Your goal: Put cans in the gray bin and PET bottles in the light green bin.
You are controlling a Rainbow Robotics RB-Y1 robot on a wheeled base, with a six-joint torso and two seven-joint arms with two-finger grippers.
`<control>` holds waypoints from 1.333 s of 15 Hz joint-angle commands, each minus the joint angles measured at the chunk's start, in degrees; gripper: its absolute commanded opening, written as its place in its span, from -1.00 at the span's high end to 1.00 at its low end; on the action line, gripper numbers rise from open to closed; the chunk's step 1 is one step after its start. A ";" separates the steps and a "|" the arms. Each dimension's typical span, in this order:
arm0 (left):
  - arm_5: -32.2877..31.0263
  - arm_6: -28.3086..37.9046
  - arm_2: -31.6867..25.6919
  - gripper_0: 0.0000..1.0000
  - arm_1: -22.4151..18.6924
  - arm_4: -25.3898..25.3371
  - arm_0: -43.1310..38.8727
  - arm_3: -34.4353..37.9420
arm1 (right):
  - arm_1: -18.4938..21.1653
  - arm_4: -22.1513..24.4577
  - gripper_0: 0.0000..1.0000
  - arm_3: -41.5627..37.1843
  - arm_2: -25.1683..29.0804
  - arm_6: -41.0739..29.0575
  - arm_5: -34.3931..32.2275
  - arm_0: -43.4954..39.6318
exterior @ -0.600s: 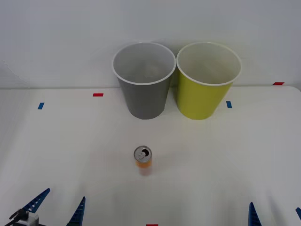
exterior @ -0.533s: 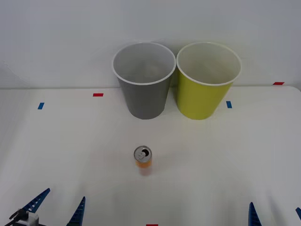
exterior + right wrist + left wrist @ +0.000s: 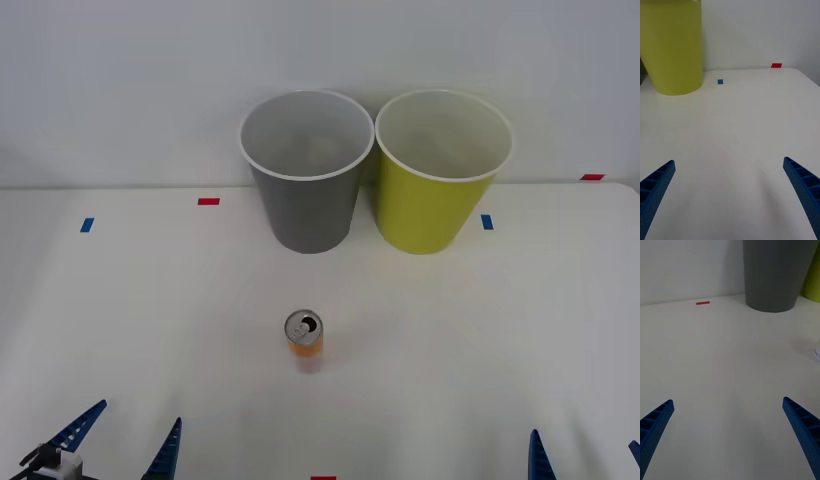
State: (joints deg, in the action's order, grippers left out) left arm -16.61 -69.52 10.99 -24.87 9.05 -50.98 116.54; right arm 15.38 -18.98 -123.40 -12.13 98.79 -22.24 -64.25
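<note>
A small can [image 3: 304, 340] with a silver top and orange body stands upright in the middle of the white table. Behind it stand the gray bin [image 3: 306, 210] and, to its right, the light green bin [image 3: 435, 215], side by side against the wall. PET bottles are out of view. My left gripper [image 3: 125, 447] is open at the near left edge, well short of the can. The left wrist view shows its spread fingers [image 3: 655, 423], the gray bin [image 3: 775, 273] and a sliver of the can [image 3: 817, 353]. My right gripper [image 3: 586, 462] is open at the near right, facing the green bin [image 3: 673, 48].
Red tape marks [image 3: 208, 201] and blue tape marks [image 3: 87, 225] dot the table's back part. More tape marks [image 3: 486, 222] lie near the green bin. A plain wall rises just behind the bins. The table's right edge [image 3: 810, 80] runs past the right gripper.
</note>
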 commanded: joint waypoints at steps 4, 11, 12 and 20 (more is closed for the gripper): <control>0.00 0.00 0.00 -1.00 0.00 0.00 0.00 0.00 | 0.00 0.00 -1.00 0.00 0.00 0.00 0.00 0.00; 0.00 0.00 0.00 -1.00 0.00 0.00 0.00 0.00 | 0.00 0.00 -1.00 0.00 0.00 0.00 0.00 0.00; 0.00 0.00 0.00 -1.00 0.00 0.00 0.00 0.00 | 0.00 0.00 -1.00 0.00 0.00 0.00 0.00 0.00; 0.00 0.00 0.00 -1.00 0.00 0.00 0.00 0.00 | 0.00 0.00 -1.00 0.00 0.00 0.00 0.00 0.00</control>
State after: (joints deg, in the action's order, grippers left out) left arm -16.61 -69.52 10.99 -24.87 9.05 -50.98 116.54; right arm 15.38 -18.98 -123.40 -12.13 98.79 -22.24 -64.25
